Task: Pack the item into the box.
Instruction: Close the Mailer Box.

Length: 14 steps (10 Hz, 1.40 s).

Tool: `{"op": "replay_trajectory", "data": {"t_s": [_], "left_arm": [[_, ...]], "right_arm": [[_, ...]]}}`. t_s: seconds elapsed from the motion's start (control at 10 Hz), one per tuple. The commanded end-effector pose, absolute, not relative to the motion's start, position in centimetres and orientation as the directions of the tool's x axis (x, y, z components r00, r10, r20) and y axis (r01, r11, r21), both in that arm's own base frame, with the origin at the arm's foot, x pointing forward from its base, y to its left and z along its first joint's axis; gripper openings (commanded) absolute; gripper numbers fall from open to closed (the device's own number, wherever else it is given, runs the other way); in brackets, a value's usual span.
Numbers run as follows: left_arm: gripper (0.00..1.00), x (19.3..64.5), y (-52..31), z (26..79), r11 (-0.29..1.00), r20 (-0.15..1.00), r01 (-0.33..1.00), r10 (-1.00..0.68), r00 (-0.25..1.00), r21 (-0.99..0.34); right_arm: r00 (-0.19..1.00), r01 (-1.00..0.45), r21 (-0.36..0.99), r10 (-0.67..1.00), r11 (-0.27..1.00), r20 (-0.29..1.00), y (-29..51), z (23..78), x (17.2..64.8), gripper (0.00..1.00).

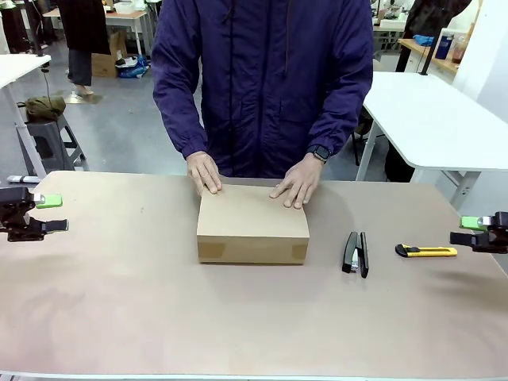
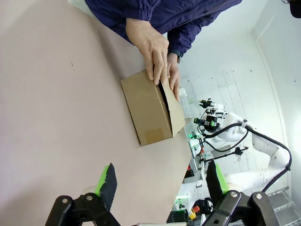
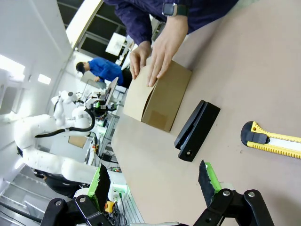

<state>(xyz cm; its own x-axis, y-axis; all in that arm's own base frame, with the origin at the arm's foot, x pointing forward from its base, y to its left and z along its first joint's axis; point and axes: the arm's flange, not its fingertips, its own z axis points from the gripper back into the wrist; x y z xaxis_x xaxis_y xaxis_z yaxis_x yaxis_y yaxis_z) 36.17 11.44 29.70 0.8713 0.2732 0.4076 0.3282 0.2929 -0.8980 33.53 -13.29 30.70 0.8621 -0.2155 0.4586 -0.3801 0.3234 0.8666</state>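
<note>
At table centre, the box [image 1: 252, 225]: brown cardboard, lid flap down but not fully seated. From the left wrist I see a dark gap under the flap where it lifts at one side. The item: I cannot tell where it is; presumably inside the box, though the gap is too dark to confirm.

On the box's far edge, the person's two hands [image 1: 205, 172] press flat on the lid.

Right of the box, near it, a black stapler [image 1: 355, 254]; further right again, a yellow utility knife [image 1: 426, 252].

Well left of the box, my left gripper [image 1: 38, 213]: jaws spread, nothing between them. Well right of the box, beyond the knife, my right gripper [image 1: 480, 231]: likewise spread and empty.

Risks as I judge them: the flap springs up once the hands lift; any reach toward the box now meets those hands; a right-arm sweep could knock the knife or stapler.
</note>
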Motion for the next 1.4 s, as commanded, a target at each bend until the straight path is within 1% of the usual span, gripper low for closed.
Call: {"op": "replay_trajectory", "data": {"t_s": [0.0, 1.3], "left_arm": [[1.0, 35.76, 11.19, 29.92, 0.3, 0.413, 0.331, 0.271, 0.87, -0.895], [1.0, 35.76, 11.19, 29.92, 0.3, 0.413, 0.331, 0.271, 0.87, -0.895]], "right_arm": [[0.858, -0.388, 0.858, -0.208, 0.337, 0.47, -13.13, 31.02, 33.61, 1.0], [0.858, -0.388, 0.858, -0.208, 0.337, 0.47, -13.13, 31.02, 33.61, 1.0]]}}
